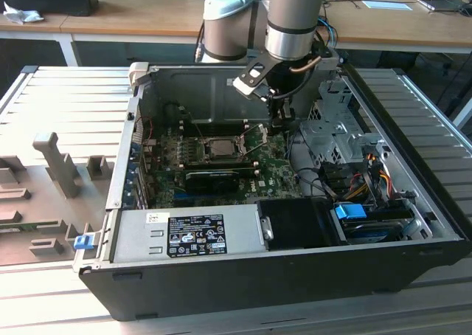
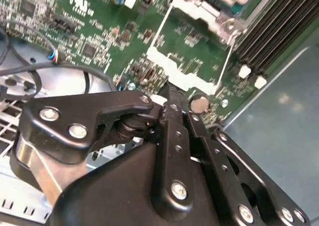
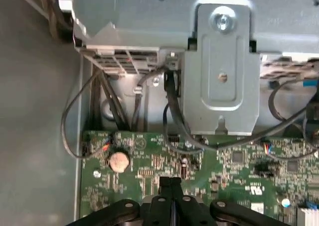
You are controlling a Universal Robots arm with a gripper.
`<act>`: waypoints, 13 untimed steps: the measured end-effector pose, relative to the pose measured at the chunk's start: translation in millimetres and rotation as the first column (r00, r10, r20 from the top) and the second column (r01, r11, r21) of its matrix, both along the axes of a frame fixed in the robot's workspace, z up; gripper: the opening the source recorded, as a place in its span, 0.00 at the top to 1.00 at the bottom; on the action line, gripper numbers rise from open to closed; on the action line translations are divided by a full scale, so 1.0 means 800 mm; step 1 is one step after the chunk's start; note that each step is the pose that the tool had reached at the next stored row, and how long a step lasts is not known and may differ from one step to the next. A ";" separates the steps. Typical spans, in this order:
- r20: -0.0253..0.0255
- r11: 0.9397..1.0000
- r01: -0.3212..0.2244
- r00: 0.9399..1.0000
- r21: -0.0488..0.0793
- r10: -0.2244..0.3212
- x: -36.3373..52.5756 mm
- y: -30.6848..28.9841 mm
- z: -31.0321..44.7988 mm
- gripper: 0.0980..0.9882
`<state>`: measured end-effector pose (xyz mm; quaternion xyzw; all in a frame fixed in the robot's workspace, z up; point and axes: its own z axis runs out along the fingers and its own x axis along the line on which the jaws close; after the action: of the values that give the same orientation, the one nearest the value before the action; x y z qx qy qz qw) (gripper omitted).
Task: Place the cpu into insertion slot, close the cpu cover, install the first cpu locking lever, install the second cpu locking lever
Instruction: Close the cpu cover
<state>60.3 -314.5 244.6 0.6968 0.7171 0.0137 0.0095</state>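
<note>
The insertion slot (image 1: 200,147) sits in the middle of the green motherboard inside the open computer case. The pale cpu (image 1: 220,148) lies in its centre, with the cpu cover (image 2: 202,9) swung open beside it. The cover's thin metal frame angles out from the socket's side toward the exterior view's right. My gripper (image 1: 277,127) (image 2: 169,90) (image 3: 171,182) hangs just off that side of the socket, low over the board. Its black fingers are pressed together, shut, and nothing is between them.
A coin cell (image 2: 200,103) (image 3: 118,160) lies close to the fingertips. A long black card (image 1: 221,175) sits in front of the socket. A metal drive bracket (image 3: 222,76) and loose cables (image 1: 324,174) crowd the exterior view's right. The power supply (image 1: 188,232) fills the case front.
</note>
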 end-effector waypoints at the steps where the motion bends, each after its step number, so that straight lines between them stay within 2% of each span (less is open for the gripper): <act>1: -0.005 1.000 0.000 1.000 0.000 0.000 -0.006 0.0000 0.0001 0.99; 2: -0.005 1.000 -0.001 1.000 0.000 0.001 -0.017 0.0000 0.0002 0.99; 4: -0.005 1.000 -0.001 1.000 0.000 0.001 -0.028 0.0000 0.0002 0.99; 5: -0.005 1.000 -0.001 1.000 0.000 0.001 -0.038 0.0000 0.0002 0.99; 8: -0.005 1.000 -0.001 1.000 0.000 0.001 -0.076 0.0002 -0.0012 0.99; 9: -0.005 1.000 -0.001 1.000 0.000 0.001 -0.084 0.0004 -0.0022 0.99; 13: -0.005 1.000 -0.001 1.000 0.000 0.001 -0.099 0.0007 -0.0129 0.99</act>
<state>-19.1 -313.9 234.3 0.6964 0.7175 0.0120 0.0078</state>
